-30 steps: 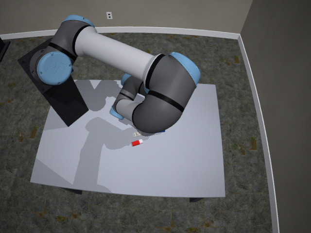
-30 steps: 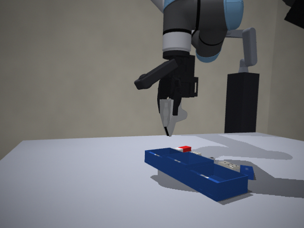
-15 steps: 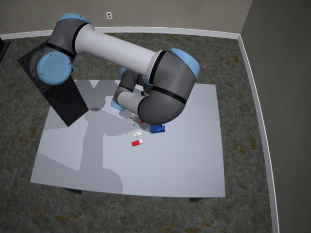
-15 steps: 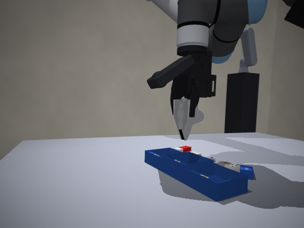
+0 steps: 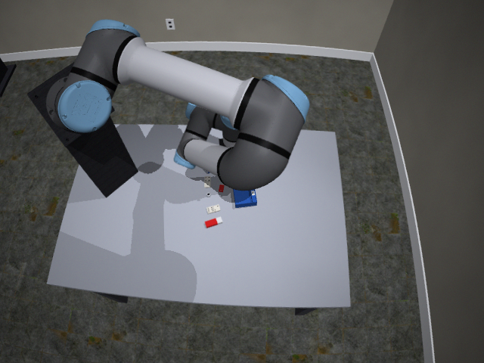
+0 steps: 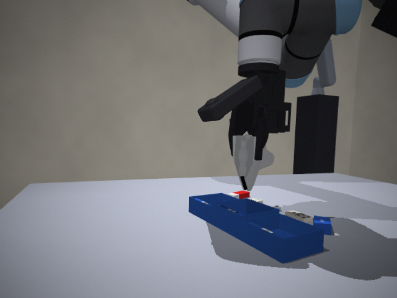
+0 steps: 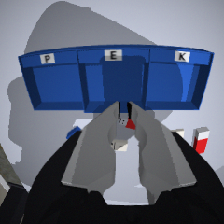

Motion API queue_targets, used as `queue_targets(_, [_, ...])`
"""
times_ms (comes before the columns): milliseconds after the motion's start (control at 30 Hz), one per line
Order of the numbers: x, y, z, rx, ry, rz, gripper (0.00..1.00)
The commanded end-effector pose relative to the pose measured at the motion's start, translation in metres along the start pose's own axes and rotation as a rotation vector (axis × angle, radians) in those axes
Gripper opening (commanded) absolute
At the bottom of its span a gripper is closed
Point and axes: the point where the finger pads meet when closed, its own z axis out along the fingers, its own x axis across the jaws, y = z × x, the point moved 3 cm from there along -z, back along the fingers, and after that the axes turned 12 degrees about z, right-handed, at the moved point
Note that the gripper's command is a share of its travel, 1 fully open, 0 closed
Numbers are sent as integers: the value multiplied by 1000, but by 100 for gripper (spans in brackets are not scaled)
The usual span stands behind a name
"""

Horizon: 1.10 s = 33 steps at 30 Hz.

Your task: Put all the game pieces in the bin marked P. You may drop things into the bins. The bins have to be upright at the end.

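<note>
"Pincer (image 6: 247, 188) (image 7: 123, 103) clenched?"
"Yes — tips together, above the table (image 5: 273, 253) (image 6: 111, 240)."
"And the flat, white, black-spotted plastic domino (image 5: 212, 209) (image 6: 256, 200)?"
"On the table — outside the blue rectangular plastic bins (image 5: 245, 204) (image 6: 237, 229) (image 7: 114, 49)."

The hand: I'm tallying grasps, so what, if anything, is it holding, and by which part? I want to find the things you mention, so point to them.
Nothing is held: the hand (image 6: 246, 186) (image 7: 123, 103) is shut, with no piece between its fingertips.

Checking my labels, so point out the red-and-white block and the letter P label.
red-and-white block (image 5: 211, 223) (image 6: 241, 194) (image 7: 200, 146): top, exterior, wrist; red part
P label (image 7: 48, 59): wrist; its face
</note>
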Motion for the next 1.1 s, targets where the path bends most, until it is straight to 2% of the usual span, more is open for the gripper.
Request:
queue_targets(0, [0,0,19,-1,1,0,4])
queue_targets(400, [0,1,44,-1,1,0,4])
queue_targets(1067, [0,1,43,-1,0,-1,4])
